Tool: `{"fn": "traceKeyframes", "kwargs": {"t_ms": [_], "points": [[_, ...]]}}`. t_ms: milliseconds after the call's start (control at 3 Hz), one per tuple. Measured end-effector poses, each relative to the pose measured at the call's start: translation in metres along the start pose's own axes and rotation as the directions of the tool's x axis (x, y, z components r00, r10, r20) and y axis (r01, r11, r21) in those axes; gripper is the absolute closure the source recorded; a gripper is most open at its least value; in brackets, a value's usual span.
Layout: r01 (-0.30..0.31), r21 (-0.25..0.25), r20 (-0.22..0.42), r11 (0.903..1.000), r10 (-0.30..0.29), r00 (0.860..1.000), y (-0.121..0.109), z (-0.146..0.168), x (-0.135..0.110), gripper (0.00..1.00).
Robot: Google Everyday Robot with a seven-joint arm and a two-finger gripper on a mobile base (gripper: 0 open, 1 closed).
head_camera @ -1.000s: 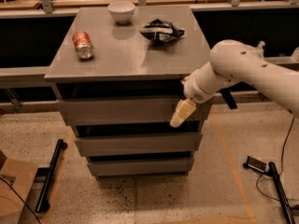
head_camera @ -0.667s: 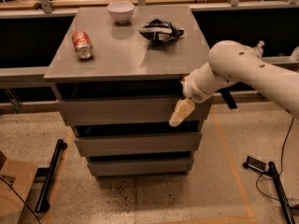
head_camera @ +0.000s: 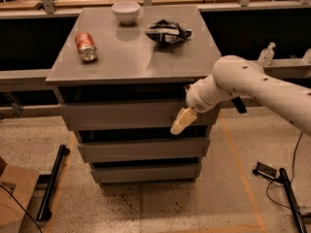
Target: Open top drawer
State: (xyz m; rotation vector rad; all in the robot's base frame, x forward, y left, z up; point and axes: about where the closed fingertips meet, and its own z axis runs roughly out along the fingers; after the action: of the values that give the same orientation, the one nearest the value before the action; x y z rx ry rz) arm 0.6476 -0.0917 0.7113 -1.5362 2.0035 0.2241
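Observation:
The top drawer [head_camera: 121, 114] is the tallest grey front panel, just under the cabinet's grey top [head_camera: 131, 57]. A dark gap shows above the panel. My gripper [head_camera: 181, 123], with cream-coloured fingers, hangs from the white arm [head_camera: 252, 89] and points down-left in front of the right part of the top drawer's front, near its lower edge. Two shorter grey drawer fronts, the middle one [head_camera: 143, 149] and the bottom one [head_camera: 146, 172], sit below.
On the cabinet top lie a red can [head_camera: 85, 46] on its side, a white bowl [head_camera: 126, 11] and a crumpled dark chip bag [head_camera: 167, 31]. A black bar [head_camera: 52, 181] and a cardboard box [head_camera: 12, 198] lie on the floor at the left; cables and a black device [head_camera: 272, 173] at the right.
The gripper has shifted slightly left and down along the top drawer's front. The drawers and the things on top have not visibly moved.

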Motion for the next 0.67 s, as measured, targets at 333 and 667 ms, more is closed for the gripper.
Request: {"fn": "traceKeyframes", "kwargs": {"t_ms": [333,667], "points": [[0.010,-0.002,0.056,0.9999,-0.010,0.998,-0.011,0.031,-0.005,0.00],[0.005,-0.044,0.091,0.9990,-0.001,0.996,-0.015,0.062,-0.006,0.00]]}}
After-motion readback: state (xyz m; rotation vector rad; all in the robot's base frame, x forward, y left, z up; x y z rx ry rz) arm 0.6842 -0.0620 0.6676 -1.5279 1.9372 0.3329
